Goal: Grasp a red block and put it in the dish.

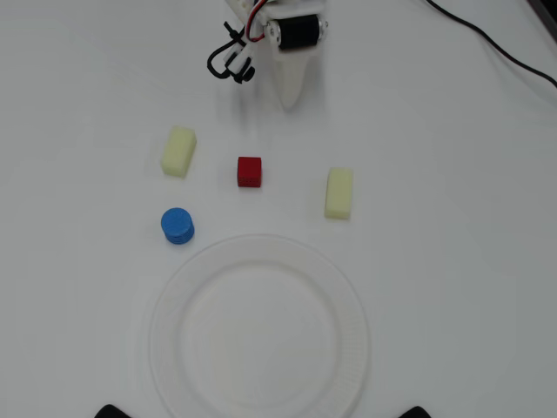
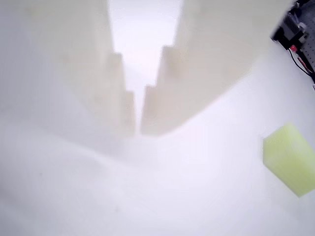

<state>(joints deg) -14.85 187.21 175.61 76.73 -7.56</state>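
Overhead view: pincer (image 1: 288, 97), pressed nearly together near the surface's far edge, must spread before straddling the small bright red cube (image 1: 249, 171).

No readable text, labels, brands, numbers or signs anywhere in the overhead or wrist view.
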